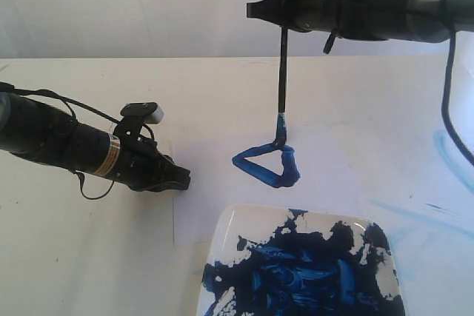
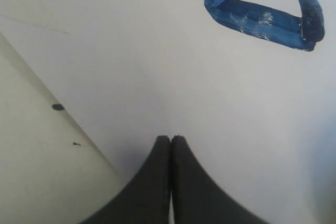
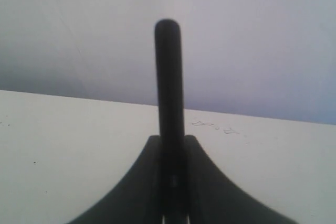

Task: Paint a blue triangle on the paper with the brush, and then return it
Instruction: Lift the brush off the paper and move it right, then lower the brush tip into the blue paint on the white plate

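The dark-blue triangle (image 1: 265,163) of thick wet strokes lies on the pale paper (image 1: 215,131), one corner pointing left; it also shows in the left wrist view as the triangle (image 2: 262,17) on the paper (image 2: 173,87). The brush (image 1: 281,79) hangs upright, its blue tip touching the triangle's upper right corner. My right gripper (image 1: 284,14) is shut on the brush handle (image 3: 169,77) high above the sheet. My left gripper (image 1: 184,180) rests low at the paper's left part, its fingers (image 2: 157,166) pressed together with nothing between them.
A white square dish (image 1: 222,238) smeared with dark-blue paint sits at the front, just below the triangle. Pale light-blue smears (image 1: 444,149) mark the table at the right. The paper's edge (image 2: 79,129) runs diagonally beside the left gripper.
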Robot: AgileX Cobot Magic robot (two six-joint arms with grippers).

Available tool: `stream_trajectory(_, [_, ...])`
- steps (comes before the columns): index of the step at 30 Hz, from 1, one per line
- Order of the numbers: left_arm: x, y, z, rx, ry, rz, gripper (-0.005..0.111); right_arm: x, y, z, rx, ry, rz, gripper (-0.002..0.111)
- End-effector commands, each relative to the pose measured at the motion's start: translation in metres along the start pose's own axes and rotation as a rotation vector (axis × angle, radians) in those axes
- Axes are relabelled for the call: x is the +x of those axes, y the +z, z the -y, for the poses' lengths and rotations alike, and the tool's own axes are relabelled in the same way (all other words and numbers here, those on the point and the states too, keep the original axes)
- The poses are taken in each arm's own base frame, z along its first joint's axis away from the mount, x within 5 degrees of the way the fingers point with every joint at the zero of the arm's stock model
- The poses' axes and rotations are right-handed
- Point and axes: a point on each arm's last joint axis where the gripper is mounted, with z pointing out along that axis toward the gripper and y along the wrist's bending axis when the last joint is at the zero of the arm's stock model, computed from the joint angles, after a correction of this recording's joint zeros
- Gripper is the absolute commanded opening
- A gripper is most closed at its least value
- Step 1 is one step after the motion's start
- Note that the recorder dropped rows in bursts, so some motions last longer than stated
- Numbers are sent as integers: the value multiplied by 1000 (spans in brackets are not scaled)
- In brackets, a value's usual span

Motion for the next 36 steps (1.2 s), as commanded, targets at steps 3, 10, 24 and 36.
stream_trajectory(3, [2, -1, -2, -33, 19, -8, 0, -12, -11, 3, 28, -19, 29, 0])
stream_trajectory(10, [2, -1, -2, -32, 19, -8, 0, -45, -41, -3, -1, -10, 118, 0])
stream_trajectory(24, [-47, -91, 11, -109, 88, 259, 0, -59, -137, 3, 72, -2, 179, 0])
stream_trajectory(36, [-47, -252, 69, -380, 176, 708, 0, -66, -275, 0, -4, 174, 383, 0])
